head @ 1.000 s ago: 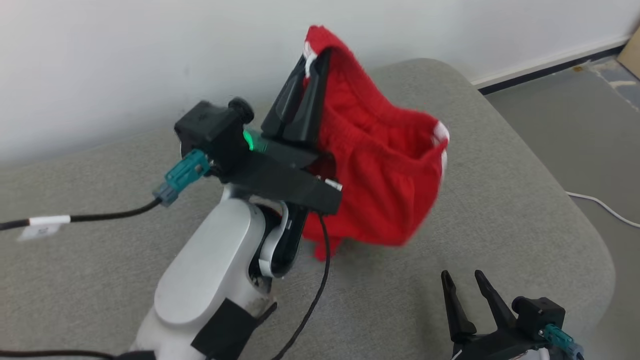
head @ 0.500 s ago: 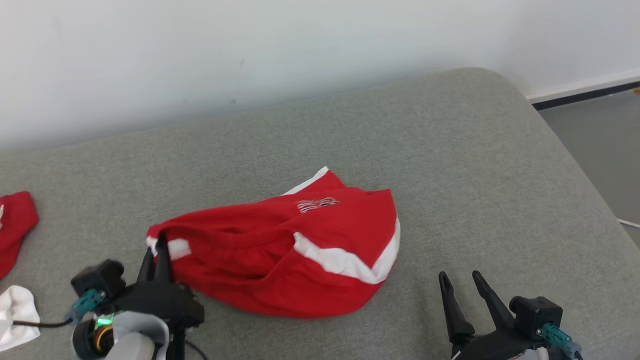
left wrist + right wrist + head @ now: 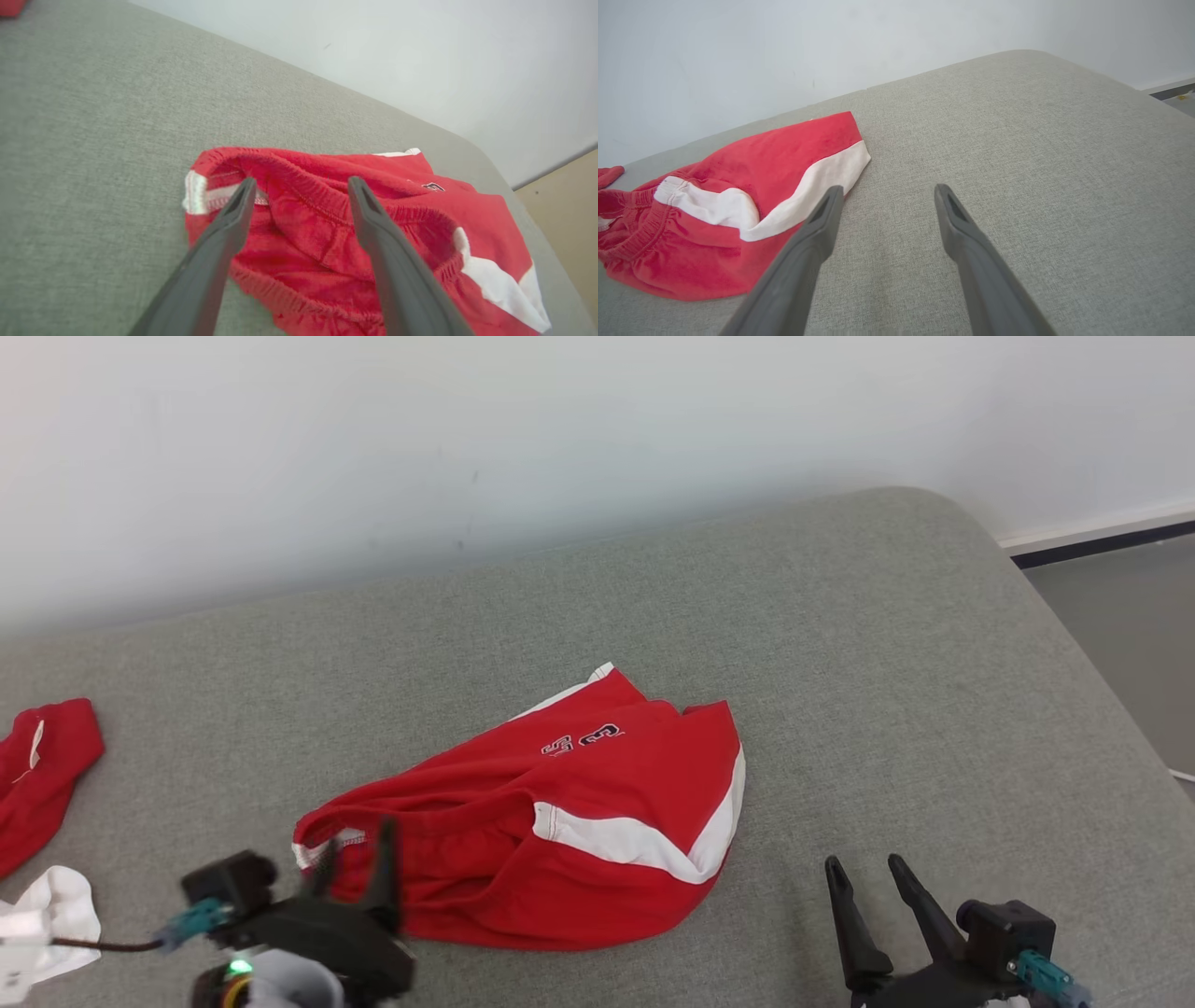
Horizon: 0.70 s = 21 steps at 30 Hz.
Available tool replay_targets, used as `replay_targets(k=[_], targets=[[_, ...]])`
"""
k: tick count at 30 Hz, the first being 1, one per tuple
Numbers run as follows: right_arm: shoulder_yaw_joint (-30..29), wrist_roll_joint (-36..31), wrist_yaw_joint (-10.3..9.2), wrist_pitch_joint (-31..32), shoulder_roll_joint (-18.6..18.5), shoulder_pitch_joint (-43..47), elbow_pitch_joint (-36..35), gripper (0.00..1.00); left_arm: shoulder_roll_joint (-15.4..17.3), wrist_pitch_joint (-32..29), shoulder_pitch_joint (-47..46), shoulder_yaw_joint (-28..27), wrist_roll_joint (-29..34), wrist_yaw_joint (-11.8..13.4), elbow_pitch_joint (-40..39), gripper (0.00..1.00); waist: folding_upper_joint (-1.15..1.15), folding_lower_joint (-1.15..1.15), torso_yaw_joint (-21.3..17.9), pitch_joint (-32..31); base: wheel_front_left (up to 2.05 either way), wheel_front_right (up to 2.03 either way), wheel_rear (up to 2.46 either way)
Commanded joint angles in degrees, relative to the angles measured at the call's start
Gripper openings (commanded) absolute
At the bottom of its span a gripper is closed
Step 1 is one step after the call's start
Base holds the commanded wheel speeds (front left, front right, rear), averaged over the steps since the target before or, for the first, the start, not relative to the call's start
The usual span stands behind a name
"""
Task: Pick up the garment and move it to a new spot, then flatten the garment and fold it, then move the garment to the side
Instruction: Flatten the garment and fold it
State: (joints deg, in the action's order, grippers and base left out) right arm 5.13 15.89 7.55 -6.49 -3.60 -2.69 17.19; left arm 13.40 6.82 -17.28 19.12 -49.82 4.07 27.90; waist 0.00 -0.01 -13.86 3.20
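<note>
The garment (image 3: pixel 579 821) is a pair of red shorts with white side trim, lying crumpled in the middle of the grey cushion (image 3: pixel 840 644). My left gripper (image 3: pixel 355 849) is open at the garment's left end. In the left wrist view its fingers (image 3: pixel 301 182) straddle the elastic waistband of the garment (image 3: pixel 420 210), with nothing pinched between them. My right gripper (image 3: pixel 863 863) stands open at the lower right, over bare cushion. In the right wrist view the right gripper (image 3: pixel 888 188) sits just right of the garment's (image 3: pixel 738 186) white-trimmed hem.
Another red piece of clothing (image 3: pixel 47 765) and a white cloth (image 3: pixel 47 915) lie at the cushion's far left. A white wall runs behind the cushion. The cushion's rounded right edge drops to the grey floor (image 3: pixel 1120 616).
A second ago my left gripper held the garment up in the air. It then brought it down onto the cushion and has now opened, letting the waistband go. The head view shifted.
</note>
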Motion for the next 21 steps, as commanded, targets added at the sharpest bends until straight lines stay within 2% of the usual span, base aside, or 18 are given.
replay_targets(k=[1, 7, 13, 18, 19, 21], targets=[[-0.1, -0.2, -0.11, 0.1, -0.1, 0.6, -0.2, 1.0, -0.7, -0.8, 1.3, 0.8, -0.5, -0.6, -1.3, 1.0, 0.0, 0.01, 0.1, -0.1, 0.0, 0.0, 0.0], [0.2, -0.3, -0.11, 0.2, 0.1, 0.2, -0.5, 1.0, -3.5, -7.1, -1.2, 6.9, 1.3, -0.8, -6.0, 1.0, 0.0, 0.01, -0.1, 0.1, 0.0, 0.0, 0.0], [0.9, 0.5, -0.11, -0.4, 0.3, -0.8, -0.1, 1.0, -5.1, -10.3, -4.8, 10.3, 3.7, 1.2, -2.7, 1.0, 0.0, 0.01, -2.5, 1.2, 0.0, 0.0, 0.0], [0.3, 0.7, -0.11, -0.9, 0.4, -0.5, 0.4, 1.0, -5.4, -11.4, -7.2, 11.5, 4.8, 1.1, 0.8, 1.0, 0.0, 0.01, -4.2, 1.9, 0.0, 0.0, 0.0], [0.3, 0.8, -0.11, -1.1, 0.4, -0.6, 0.6, 1.0, -5.4, -11.4, -7.5, 11.8, 4.9, 1.0, 1.3, 0.87, 0.0, 0.01, -4.4, 1.9, 0.0, 0.0, 0.0], [0.2, 0.8, -0.11, -1.3, 0.4, -0.7, 0.9, 1.0, -5.4, -11.1, -7.9, 12.0, 5.2, 0.5, 2.3, 0.09, 0.0, 0.01, -4.6, 2.0, 0.0, 0.0, 0.0]])
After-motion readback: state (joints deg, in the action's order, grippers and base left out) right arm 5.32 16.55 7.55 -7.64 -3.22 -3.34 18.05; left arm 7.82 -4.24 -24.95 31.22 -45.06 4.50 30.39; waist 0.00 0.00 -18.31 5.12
